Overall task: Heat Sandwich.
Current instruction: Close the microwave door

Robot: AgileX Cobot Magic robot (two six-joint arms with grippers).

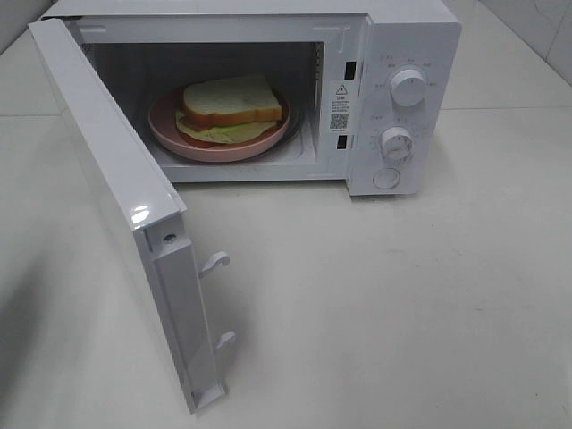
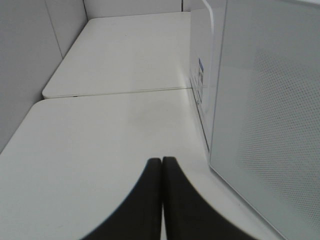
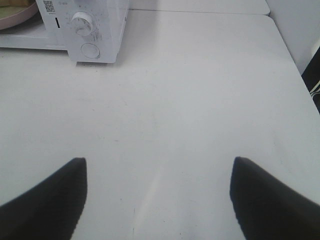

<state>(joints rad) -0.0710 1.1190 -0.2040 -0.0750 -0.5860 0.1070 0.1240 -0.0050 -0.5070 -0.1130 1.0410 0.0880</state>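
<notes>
One sandwich (image 1: 231,103) lay on the pink plate (image 1: 219,151) inside the open microwave (image 1: 411,45). We saw our left gripper (image 2: 161,161) clenched tight beside the door (image 2: 270,125), while our right gripper (image 3: 158,160) stood spread wide above the table (image 3: 200,75).

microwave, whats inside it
A sandwich sits on a pink plate. The plate hides what lies under it, and the sandwich covers much of the plate.

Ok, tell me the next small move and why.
Probably swing the door shut with the left claw: the sandwich already sits on the pink plate inside the microwave, the door stands wide open, and that shut claw is beside its outer face.
</notes>
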